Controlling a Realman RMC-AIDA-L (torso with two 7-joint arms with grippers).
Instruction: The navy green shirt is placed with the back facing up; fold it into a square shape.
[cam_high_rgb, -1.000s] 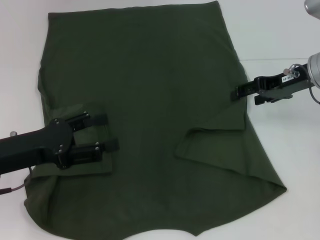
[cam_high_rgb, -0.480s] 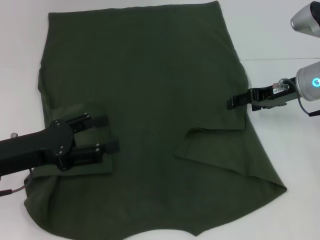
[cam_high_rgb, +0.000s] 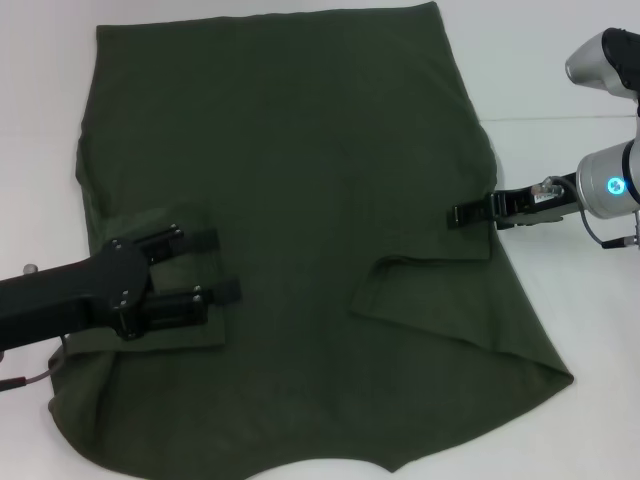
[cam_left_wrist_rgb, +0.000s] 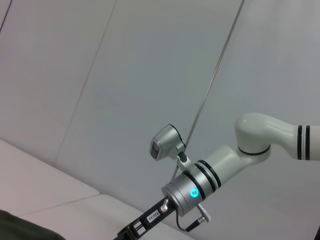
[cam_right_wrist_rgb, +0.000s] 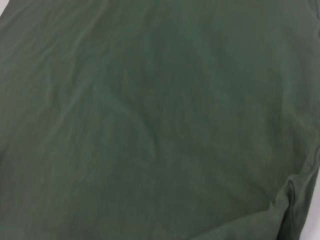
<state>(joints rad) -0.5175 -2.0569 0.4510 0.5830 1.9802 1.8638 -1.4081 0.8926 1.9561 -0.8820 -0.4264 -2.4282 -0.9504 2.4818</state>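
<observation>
The navy green shirt (cam_high_rgb: 290, 170) lies spread flat on the white table (cam_high_rgb: 560, 80), plain side up, and it fills the right wrist view (cam_right_wrist_rgb: 150, 115). Both sleeves are folded inward onto the body. My left gripper (cam_high_rgb: 227, 264) stands open well above the folded left sleeve (cam_high_rgb: 180, 335), with nothing between its fingers. My right gripper (cam_high_rgb: 458, 214) reaches in from the right, turned edge-on, with its tip over the shirt's right edge just above the folded right sleeve (cam_high_rgb: 430, 295). The left wrist view shows the right arm (cam_left_wrist_rgb: 192, 192) and a corner of the shirt (cam_left_wrist_rgb: 20, 232).
White table shows to the left (cam_high_rgb: 35, 150) and right of the shirt. The shirt's neckline runs close to the near edge of the head view. A pale wall (cam_left_wrist_rgb: 125, 75) stands behind the table.
My right gripper has moved down over the shirt's right edge, and has rolled edge-on. The left gripper and the shirt have hardly moved.
</observation>
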